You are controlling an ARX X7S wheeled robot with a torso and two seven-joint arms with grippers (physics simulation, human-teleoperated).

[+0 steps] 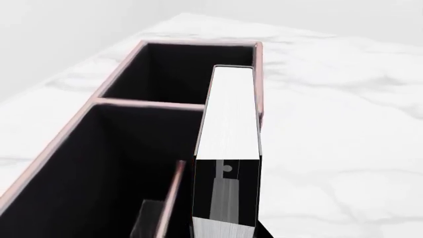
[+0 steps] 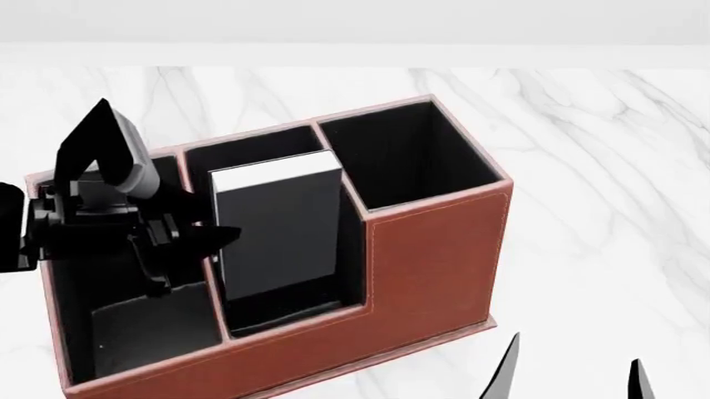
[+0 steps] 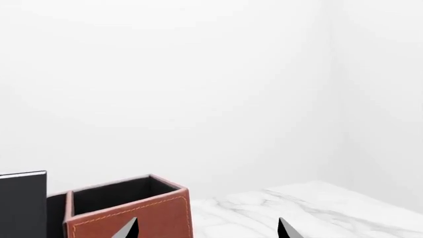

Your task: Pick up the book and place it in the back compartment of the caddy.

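Held upright over the caddy's (image 2: 433, 249) low-walled middle cell, the book (image 2: 278, 229) leans slightly; left gripper (image 2: 205, 241) jaws are closed on it and should lower it in before letting go. Right gripper (image 2: 571, 378) jaws spread, idle.

The book (image 2: 278, 237), a thick hardback with plain black covers and white page edges, is seen held upright on end in the left gripper above the caddy (image 2: 427, 266). It is over the back compartment (image 2: 283, 312), the black-lined middle cell with the cut-down low outer wall. The book is tilted slightly, its top leaning toward the divider behind it. The caddy is a reddish-brown, leather-look organiser with light stitching, a black interior, a stepped front wall and a flat base rim, set on the white marbled table (image 2: 599, 150).
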